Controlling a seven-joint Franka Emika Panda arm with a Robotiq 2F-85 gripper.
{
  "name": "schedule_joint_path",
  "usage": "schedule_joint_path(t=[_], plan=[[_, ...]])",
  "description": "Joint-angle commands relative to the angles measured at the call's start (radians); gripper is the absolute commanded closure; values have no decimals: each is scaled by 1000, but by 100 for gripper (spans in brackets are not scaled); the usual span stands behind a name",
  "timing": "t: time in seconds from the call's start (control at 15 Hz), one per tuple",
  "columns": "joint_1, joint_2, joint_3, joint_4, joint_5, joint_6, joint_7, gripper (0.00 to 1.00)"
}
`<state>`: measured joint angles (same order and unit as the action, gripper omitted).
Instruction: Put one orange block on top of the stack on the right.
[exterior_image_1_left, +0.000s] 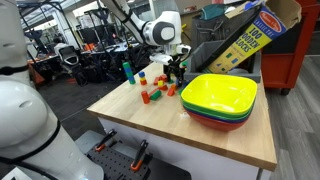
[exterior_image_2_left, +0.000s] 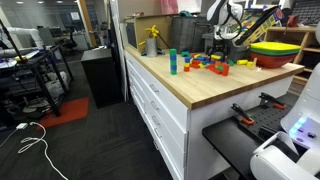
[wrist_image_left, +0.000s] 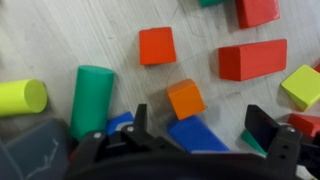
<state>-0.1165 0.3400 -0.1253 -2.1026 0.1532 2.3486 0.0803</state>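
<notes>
A small orange block (wrist_image_left: 185, 98) lies on the wooden table among loose blocks. My gripper (wrist_image_left: 203, 128) is open and hovers just above it, one finger on each side of the gap; the block lies between the fingers, towards their tips. A blue block (wrist_image_left: 198, 133) lies right under the gripper. A second, redder orange block (wrist_image_left: 157, 45) lies farther off. In both exterior views the gripper (exterior_image_1_left: 176, 70) (exterior_image_2_left: 222, 44) is low over the block pile. The stack, a short, green-and-blue column (exterior_image_1_left: 127, 70) (exterior_image_2_left: 172, 62), stands apart at the pile's edge. It is out of the wrist view.
A green cylinder (wrist_image_left: 92, 98), a yellow cylinder (wrist_image_left: 20, 97), a long red block (wrist_image_left: 252, 60) and a yellow-green block (wrist_image_left: 305, 85) surround the gripper. Nested yellow, green and red bowls (exterior_image_1_left: 220, 98) (exterior_image_2_left: 275, 50) stand beside the pile. A red-and-yellow stack (exterior_image_1_left: 141, 78) stands near the green-and-blue one.
</notes>
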Motion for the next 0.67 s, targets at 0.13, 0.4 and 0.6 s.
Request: schedule_joint_path(t=[0.13, 0.4, 0.6], plan=[[-17, 43, 5, 52, -43, -41, -59, 0], [-14, 51, -2, 52, -105, -43, -75, 25], [-14, 47, -1, 42, -134, -43, -80, 42]])
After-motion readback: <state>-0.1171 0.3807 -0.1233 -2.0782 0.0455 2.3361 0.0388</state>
